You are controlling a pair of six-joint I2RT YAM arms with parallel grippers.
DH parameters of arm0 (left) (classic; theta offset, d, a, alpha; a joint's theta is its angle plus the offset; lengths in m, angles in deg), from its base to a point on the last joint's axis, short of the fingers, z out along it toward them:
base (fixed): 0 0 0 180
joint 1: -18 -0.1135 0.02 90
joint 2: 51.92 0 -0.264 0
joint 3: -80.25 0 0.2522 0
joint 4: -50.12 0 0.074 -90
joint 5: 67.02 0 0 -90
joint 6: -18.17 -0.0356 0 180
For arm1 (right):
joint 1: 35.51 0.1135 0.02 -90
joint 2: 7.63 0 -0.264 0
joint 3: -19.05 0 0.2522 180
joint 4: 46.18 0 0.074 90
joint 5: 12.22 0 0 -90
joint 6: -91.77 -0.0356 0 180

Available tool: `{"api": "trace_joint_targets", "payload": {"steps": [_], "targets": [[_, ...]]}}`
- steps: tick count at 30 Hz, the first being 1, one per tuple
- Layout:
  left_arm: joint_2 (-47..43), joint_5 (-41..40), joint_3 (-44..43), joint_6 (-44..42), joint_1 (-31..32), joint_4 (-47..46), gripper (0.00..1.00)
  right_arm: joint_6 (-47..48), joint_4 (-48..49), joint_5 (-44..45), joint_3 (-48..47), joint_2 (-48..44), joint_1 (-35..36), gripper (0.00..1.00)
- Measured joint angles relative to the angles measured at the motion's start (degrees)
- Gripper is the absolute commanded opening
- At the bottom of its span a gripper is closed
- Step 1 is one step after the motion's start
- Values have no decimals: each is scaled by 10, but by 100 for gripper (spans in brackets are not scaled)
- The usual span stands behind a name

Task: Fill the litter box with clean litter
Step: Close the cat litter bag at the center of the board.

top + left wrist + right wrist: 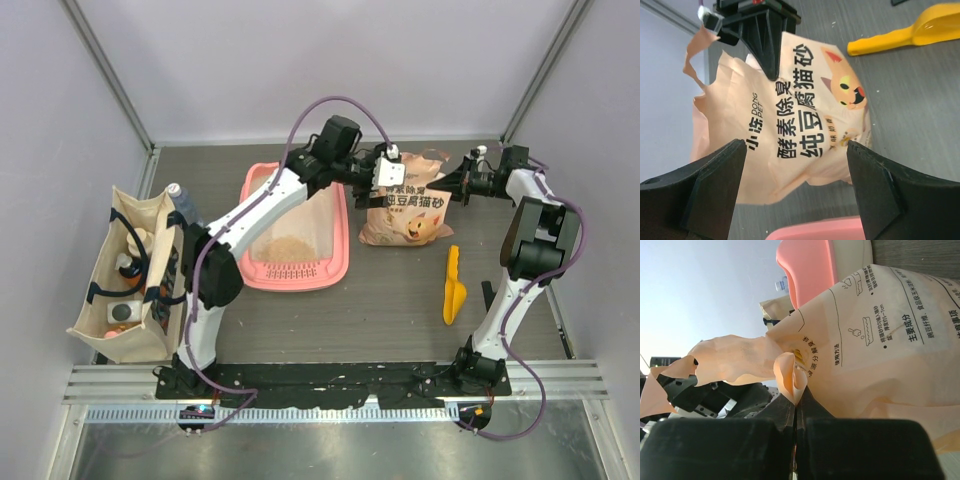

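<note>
**Figure: two-arm handling of the litter bag beside the tray.**

The right gripper (462, 186) is pinching a crumpled fold at the torn mouth of the peach litter bag (405, 210). Its fingers (715, 450) are pressing together on the film with no gap showing. This hold is keeping the open end raised while the bag's body is resting on the table (380, 330). The likely purpose is to stop the granules from running out sideways.

The left gripper (390, 170) is hovering at the bag's upper part. Its fingers (715, 180) are standing wide apart and framing the printed face, and no contact is showing in its wrist view. It is gripping nothing. Its placement suggests it is lining up for a grasp on the bag's body, which a two-handed lift and tilt would need.

The litter box (343, 250) is lying just left of the bag, with one long side facing it, so a pour would need only a short carry. The clean litter (290, 246) is forming a shallow tan pile toward the near end of the tray. Much of the whitish floor is showing bare, so filling is judged partial.

The yellow-orange scoop (453, 285) is lying apart at the right, and neither gripper is touching it. The beige tote bag (125, 265) is standing at the table's left edge, clear of the work.
</note>
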Motion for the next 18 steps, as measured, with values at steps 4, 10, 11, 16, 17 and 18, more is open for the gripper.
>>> {"api": "trace_joint_targets", "payload": {"steps": [4, 10, 11, 16, 17, 18], "targets": [[62, -18, -50, -37, 4, 22, 92, 20, -6, 3, 0, -6, 0, 2], [78, -49, -30, -55, 7, 10, 94, 40, -2, 21, 0, -18, 3, 2], [79, -55, -28, -54, 8, 3, 94, 40, 4, 22, 0, -19, 3, 11], [80, -67, -28, -18, 7, -24, 94, 50, 28, 1, -3, -22, 4, 45], [80, -67, -28, -8, 6, -30, 94, 57, 28, -5, -9, -23, 6, 45], [80, -67, -28, 0, 6, -33, 94, 65, 29, -8, -17, -23, 8, 45]]}}
